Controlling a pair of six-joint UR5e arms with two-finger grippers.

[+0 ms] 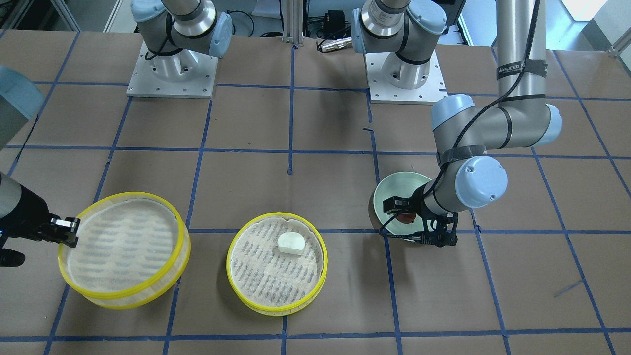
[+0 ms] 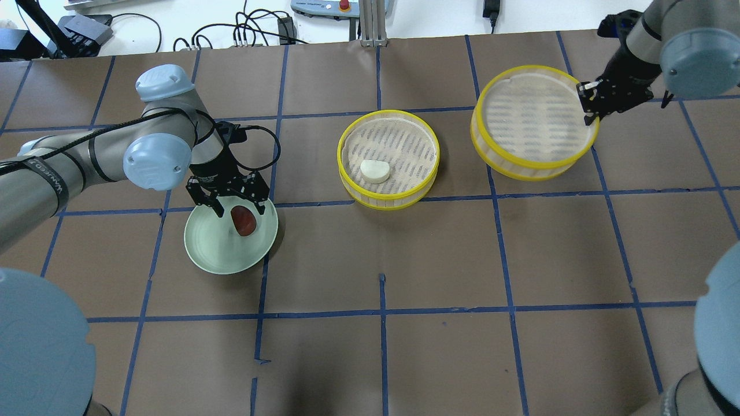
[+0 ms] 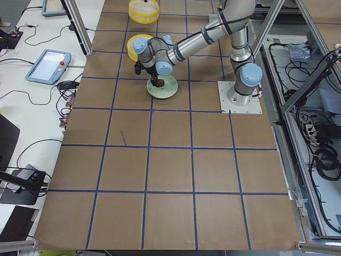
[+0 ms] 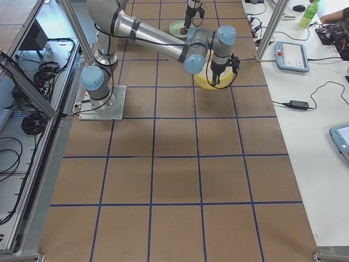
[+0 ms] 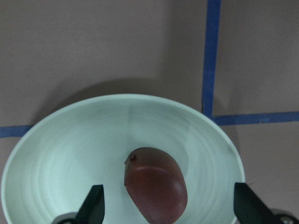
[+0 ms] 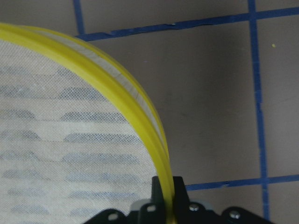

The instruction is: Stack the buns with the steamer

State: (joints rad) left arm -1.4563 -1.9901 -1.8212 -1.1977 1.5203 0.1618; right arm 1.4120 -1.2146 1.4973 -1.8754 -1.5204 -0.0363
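Observation:
The reddish-brown bun (image 2: 244, 222) lies in a pale green bowl (image 2: 211, 254) on my left side. My left gripper (image 2: 239, 210) hangs open over the bowl, one finger on each side of this bun (image 5: 156, 184), not touching it. The white bun (image 2: 376, 171) lies in the middle yellow-rimmed steamer tray (image 2: 388, 199). My right gripper (image 2: 587, 103) is shut on the rim (image 6: 161, 172) of a second, empty steamer tray (image 2: 535, 115), which is lifted well off the table.
The brown table top is marked with blue tape lines. The two arm bases (image 1: 172, 74) stand at the table's back edge in the front-facing view. The two trays are about a hand's width apart.

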